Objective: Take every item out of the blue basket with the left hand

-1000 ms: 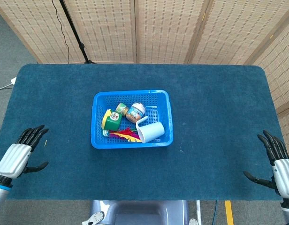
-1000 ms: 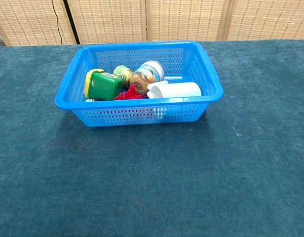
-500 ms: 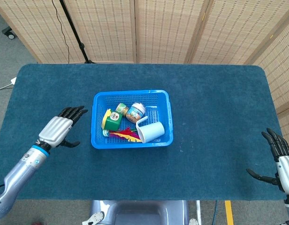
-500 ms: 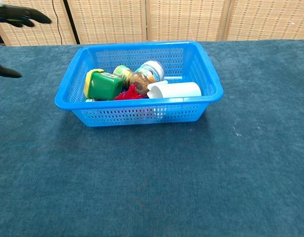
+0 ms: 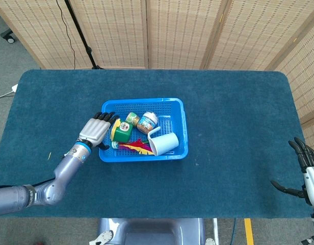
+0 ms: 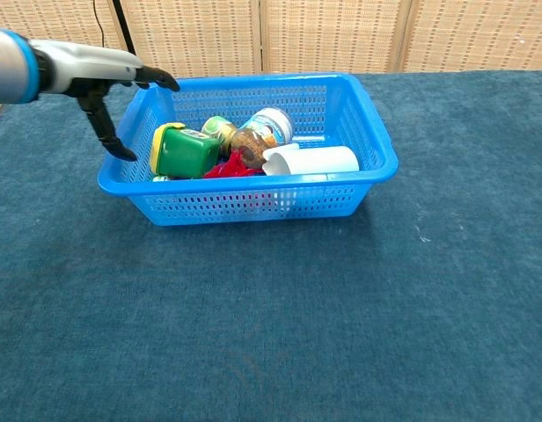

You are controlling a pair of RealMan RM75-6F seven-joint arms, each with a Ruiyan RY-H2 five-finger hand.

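The left hand (image 5: 96, 131) hovers open, fingers spread, over the left rim of the blue basket (image 5: 176, 104), which sits mid-table holding every item. Nearest is the green-and-yellow container (image 5: 121, 131): probably light, rigid, smooth plastic, best wrapped around its body. The glass-looking jar (image 5: 147, 121) seems heavier and breakable; the white cup (image 5: 164, 143) lies tipped over. The basket's walls crowd finger entry, while the blue table (image 5: 238, 112) offers ample room leftward. The right hand (image 5: 309, 173) hovers open at the table's right side.
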